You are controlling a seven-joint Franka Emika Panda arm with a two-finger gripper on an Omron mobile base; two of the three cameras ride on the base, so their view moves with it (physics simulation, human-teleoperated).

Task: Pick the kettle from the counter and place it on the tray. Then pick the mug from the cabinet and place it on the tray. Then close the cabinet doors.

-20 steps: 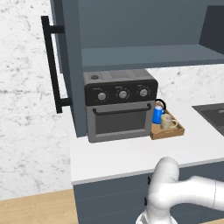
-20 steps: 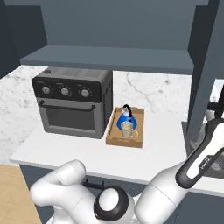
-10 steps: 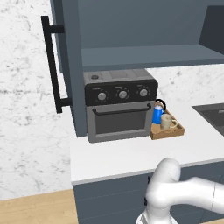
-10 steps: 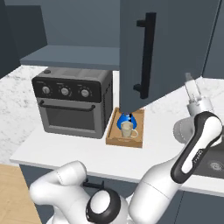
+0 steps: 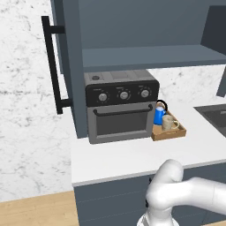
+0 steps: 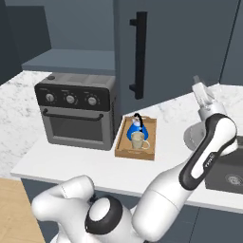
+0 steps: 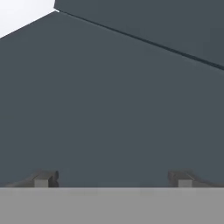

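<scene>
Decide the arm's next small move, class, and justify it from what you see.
Probably keep pushing the right cabinet door shut: kettle and mug already sit on the tray, the open gripper faces its panel, and the left door stands open.

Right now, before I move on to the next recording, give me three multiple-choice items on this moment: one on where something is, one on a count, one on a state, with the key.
1. Where is the mug?
A. on the cabinet shelf
B. on the tray, beside the kettle
C. on top of the toaster oven

2. How many round knobs does the toaster oven's front panel carry?
A. one
B. three
C. five

3. How does the gripper stand?
A. open and empty, facing a dark slate-blue panel
B. shut on the kettle
C. shut on the mug

Key: 1 B, both base views show the beige mug on the wooden tray by the blue kettle. 2 B, three knobs sit in a row above the oven door. 3 A, the hand view shows the fingertips wide apart with nothing between them.
</scene>
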